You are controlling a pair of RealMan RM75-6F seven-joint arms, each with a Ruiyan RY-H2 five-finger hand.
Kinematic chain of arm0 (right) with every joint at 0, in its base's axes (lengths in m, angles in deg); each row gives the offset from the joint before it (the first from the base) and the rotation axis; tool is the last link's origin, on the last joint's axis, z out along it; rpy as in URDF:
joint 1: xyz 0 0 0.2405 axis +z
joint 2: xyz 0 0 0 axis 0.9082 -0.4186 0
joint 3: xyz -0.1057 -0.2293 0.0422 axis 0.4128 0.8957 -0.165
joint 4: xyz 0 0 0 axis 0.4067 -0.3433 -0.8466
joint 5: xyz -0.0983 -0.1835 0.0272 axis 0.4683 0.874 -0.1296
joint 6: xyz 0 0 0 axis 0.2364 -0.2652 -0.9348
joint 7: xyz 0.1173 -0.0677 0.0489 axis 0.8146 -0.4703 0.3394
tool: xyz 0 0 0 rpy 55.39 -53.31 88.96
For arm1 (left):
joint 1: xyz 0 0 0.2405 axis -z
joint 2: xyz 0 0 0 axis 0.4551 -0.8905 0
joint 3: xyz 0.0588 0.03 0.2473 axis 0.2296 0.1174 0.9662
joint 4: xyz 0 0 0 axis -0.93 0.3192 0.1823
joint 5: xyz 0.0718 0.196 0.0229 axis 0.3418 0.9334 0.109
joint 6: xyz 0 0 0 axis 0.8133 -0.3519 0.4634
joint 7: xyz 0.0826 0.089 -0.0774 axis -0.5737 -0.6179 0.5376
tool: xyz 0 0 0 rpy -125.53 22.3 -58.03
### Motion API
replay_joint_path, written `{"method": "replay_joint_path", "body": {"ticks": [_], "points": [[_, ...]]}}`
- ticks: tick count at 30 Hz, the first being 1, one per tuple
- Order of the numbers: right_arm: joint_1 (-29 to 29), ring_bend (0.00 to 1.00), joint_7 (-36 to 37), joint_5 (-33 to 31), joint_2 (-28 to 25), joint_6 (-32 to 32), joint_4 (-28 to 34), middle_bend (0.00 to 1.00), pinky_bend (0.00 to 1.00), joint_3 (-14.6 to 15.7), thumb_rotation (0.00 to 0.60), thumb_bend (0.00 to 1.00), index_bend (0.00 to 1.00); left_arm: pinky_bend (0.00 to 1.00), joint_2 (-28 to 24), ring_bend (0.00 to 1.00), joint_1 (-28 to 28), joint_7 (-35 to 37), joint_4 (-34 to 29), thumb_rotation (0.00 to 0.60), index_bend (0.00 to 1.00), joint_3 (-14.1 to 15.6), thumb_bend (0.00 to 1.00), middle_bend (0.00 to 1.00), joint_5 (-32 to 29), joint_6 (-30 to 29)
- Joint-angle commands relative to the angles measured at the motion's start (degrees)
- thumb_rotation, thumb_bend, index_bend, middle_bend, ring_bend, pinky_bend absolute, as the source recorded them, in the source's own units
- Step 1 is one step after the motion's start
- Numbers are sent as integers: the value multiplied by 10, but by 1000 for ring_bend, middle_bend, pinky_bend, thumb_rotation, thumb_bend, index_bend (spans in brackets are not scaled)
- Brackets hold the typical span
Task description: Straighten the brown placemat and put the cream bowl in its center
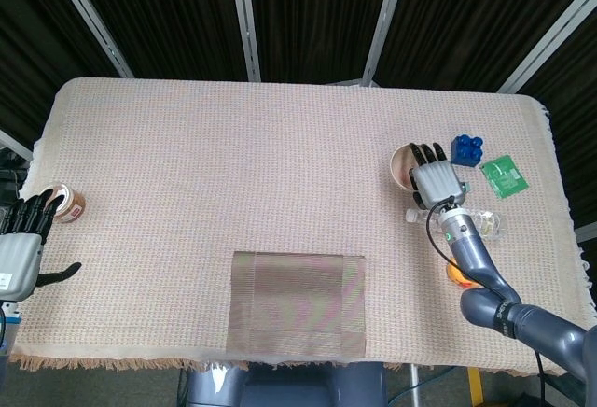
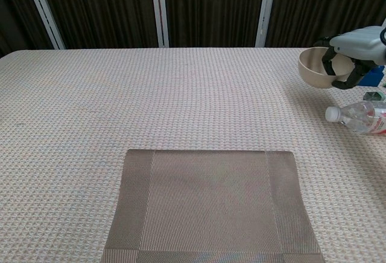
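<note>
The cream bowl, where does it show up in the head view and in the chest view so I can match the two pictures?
Head view: the cream bowl sits right of center, held by the right hand, left of the blue block.
Chest view: the cream bowl is at the upper right edge, lifted off the table, held by the right hand.
Shared landmark: the clear plastic bottle just below the bowl.
</note>
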Motion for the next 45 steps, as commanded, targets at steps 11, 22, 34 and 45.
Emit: {"method": "replay_joint_path", "body": {"ticks": [11,22,34,45], "points": [[-2,0,11,-4,7,12,-9,0,0,8,600,0,121,0,-5,0,1,8,-6,600,0,3,1,0,-7,14],[-87,0,109,134,-127,-155,152,0,0,27,600,0,31,0,-11,0,3,39,-5,600,0,16,12,0,27,15],[-258,0,274,246,-228,-355,240,0,0,102,600,0,0,0,34,0,8,63,17,600,174,84,56,0,219,-22],[-339,0,293,287,-245,-458,291,0,0,117,600,0,0,0,135,0,35,-11,60,600,375,137,150,0,325,42]]}}
